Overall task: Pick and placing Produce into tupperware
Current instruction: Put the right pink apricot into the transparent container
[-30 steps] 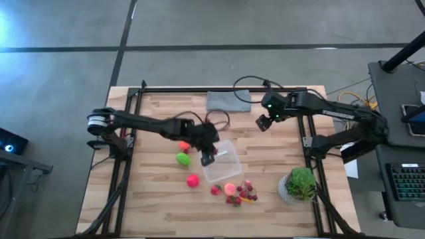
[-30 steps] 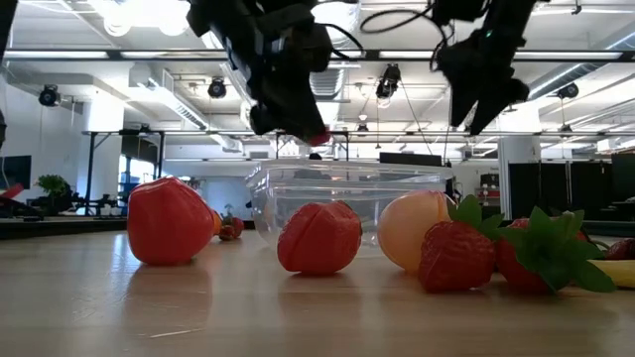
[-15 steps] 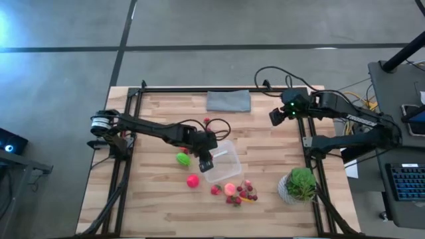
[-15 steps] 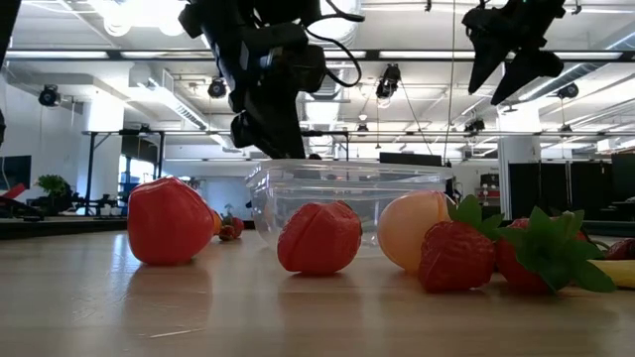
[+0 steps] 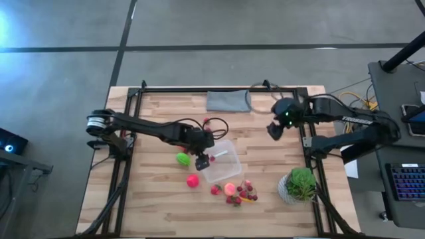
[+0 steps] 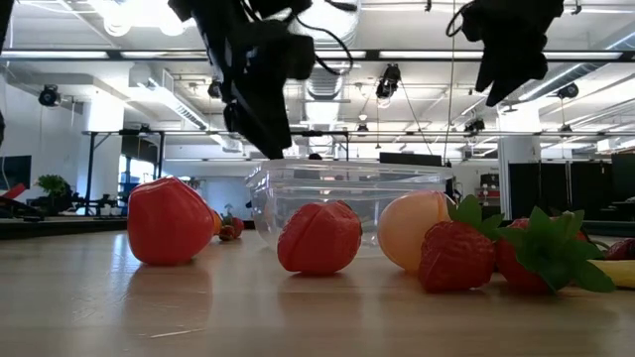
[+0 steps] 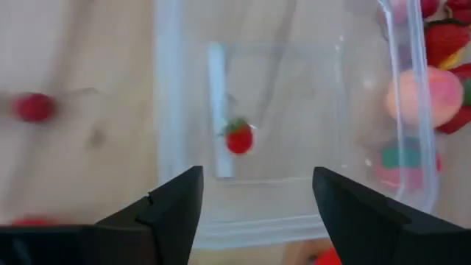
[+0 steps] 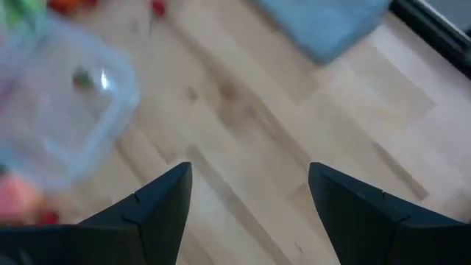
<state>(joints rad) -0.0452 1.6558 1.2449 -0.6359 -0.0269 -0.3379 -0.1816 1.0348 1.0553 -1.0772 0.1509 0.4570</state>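
Observation:
The clear tupperware point(image 5: 222, 162) stands mid-table. A tiny strawberry point(image 7: 238, 138) shows inside it, touching neither gripper. My left gripper point(image 7: 254, 213) hangs open over the box's left rim point(image 5: 202, 159). A green ball point(image 5: 182, 159) and a pink ball point(image 5: 192, 180) lie left of the box. A peach ball point(image 5: 230, 189) and several strawberries point(image 5: 240, 195) lie at its near side. My right gripper point(image 5: 273, 129) hovers open over bare wood toward the far right, well above the table point(image 6: 506, 59).
A grey folded cloth point(image 5: 229, 101) lies at the far edge. A potted plant point(image 5: 301, 184) stands near the right front. One loose red berry point(image 5: 206, 121) lies on the wood beyond the left arm. Black frame rails run along both sides.
My left gripper has opened over the tupperware and let go of the small strawberry, which now shows inside the box. My right gripper has drifted a little toward the table's right edge, staying open.

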